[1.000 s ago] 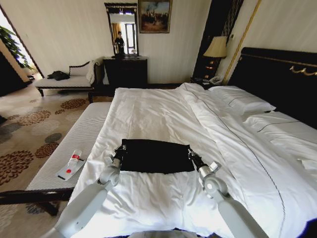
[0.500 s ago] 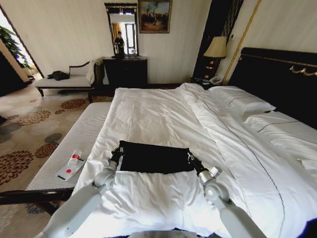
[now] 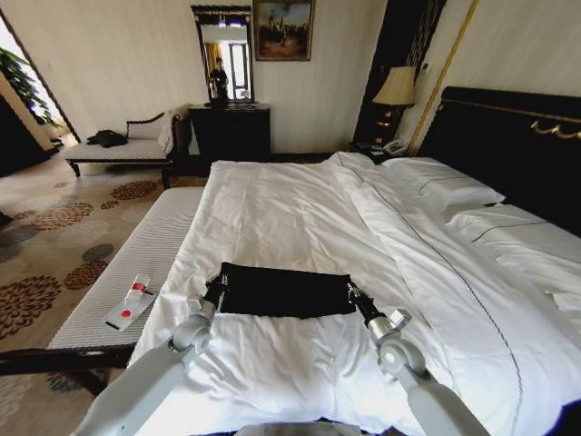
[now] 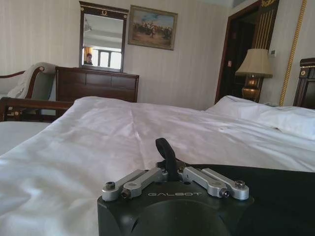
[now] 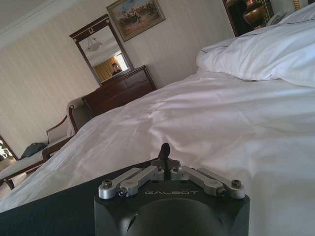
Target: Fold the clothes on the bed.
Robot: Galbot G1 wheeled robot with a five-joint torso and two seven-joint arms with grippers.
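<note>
Folded T-shirt (image 3: 286, 290) between my two grippers, on the near part of the bed (image 3: 300, 209).

My left gripper (image 3: 216, 286) sits at its left edge, my right gripper (image 3: 351, 290) at its right, jaws seemingly together; pillows lie far right, a bench (image 3: 136, 263) beside the bed's left.

The shirt's (image 3: 285, 291) white lettering can't be seen. The fabric edge by each gripper's jaws is pinched between them.

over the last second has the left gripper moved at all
Yes. In the head view the left gripper has slid a little back along the white duvet, away from the dark wooden dresser, beside the black T-shirt.
</note>
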